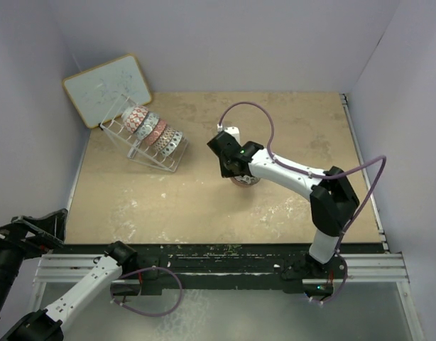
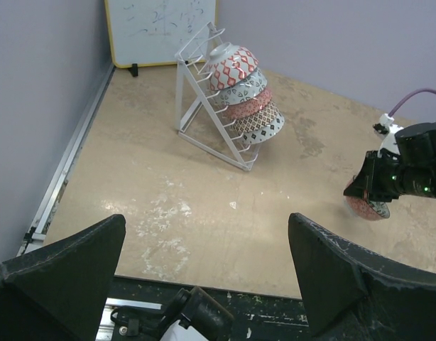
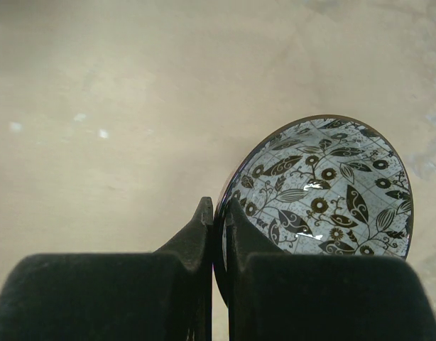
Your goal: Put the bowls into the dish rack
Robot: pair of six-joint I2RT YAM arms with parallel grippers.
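The white wire dish rack (image 1: pixel 153 162) stands at the far left and holds several bowls (image 1: pixel 153 130) on edge in a row. It also shows in the left wrist view (image 2: pixel 180 92) with its bowls (image 2: pixel 243 92). My right gripper (image 1: pixel 236 169) is shut on the rim of a bowl (image 3: pixel 324 192) with a pale blue inside and a dark leaf pattern. It holds the bowl tilted, just above the table's middle (image 1: pixel 245 180). My left gripper (image 2: pixel 207 277) is open and empty over the table's near left edge (image 1: pixel 33 231).
A whiteboard with a wooden frame (image 1: pixel 108 89) leans at the far left corner behind the rack. Purple walls close in the left, back and right. A black rail (image 1: pixel 225 250) runs along the table's near edge.
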